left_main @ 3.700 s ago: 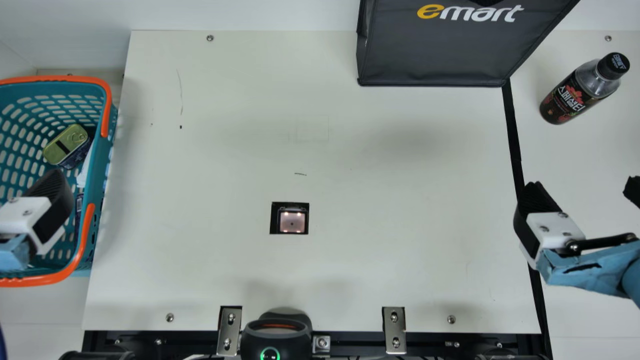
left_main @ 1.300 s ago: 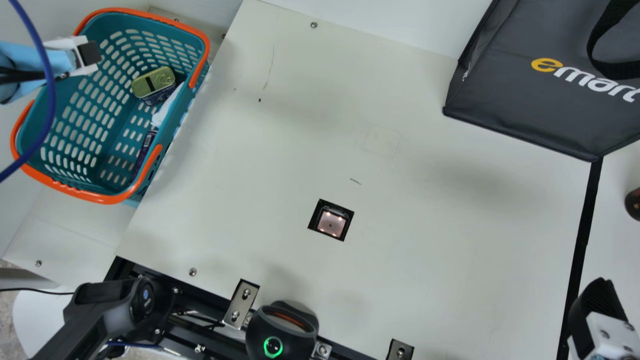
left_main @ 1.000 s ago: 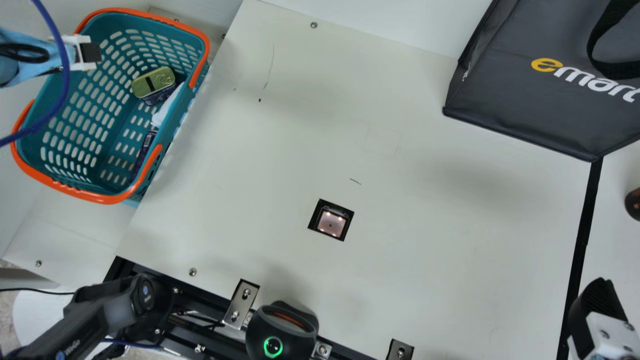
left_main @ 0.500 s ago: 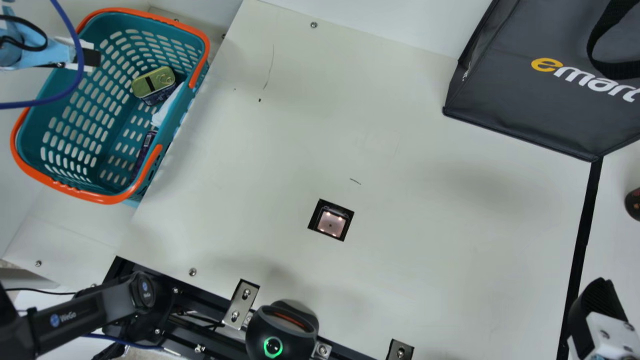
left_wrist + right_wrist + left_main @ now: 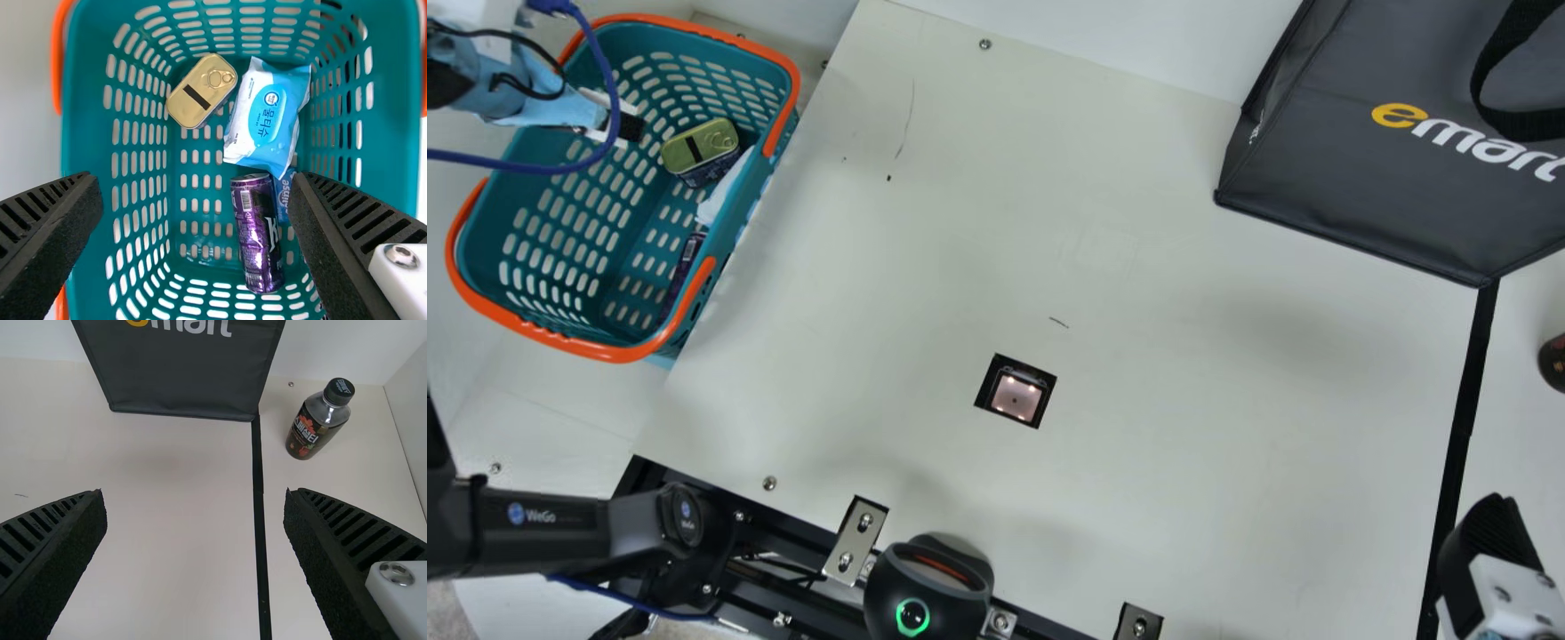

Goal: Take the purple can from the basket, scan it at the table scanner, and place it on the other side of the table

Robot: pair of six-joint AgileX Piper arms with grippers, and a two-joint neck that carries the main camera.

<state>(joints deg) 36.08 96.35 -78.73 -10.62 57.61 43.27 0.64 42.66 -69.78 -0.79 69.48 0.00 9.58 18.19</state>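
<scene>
Left gripper [image 5: 197, 183]: jaws apart, empty, over the basket [image 5: 87, 150]; right gripper [image 5: 195, 499]: jaws also apart, above the table [image 5: 173, 553]. Purple can [image 5: 259, 243] lies in the basket, one end by the white-and-blue pack [image 5: 263, 117]. Suggest centring on its midsection, fingers straddling its sides, clear of the small blue item [image 5: 285, 193], barcode [image 5: 247, 201] left uncovered.

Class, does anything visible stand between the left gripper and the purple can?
Nothing visible stands between the open left gripper and the purple can in the basket. A white packet and smaller blue pack lie close beside it.
</scene>
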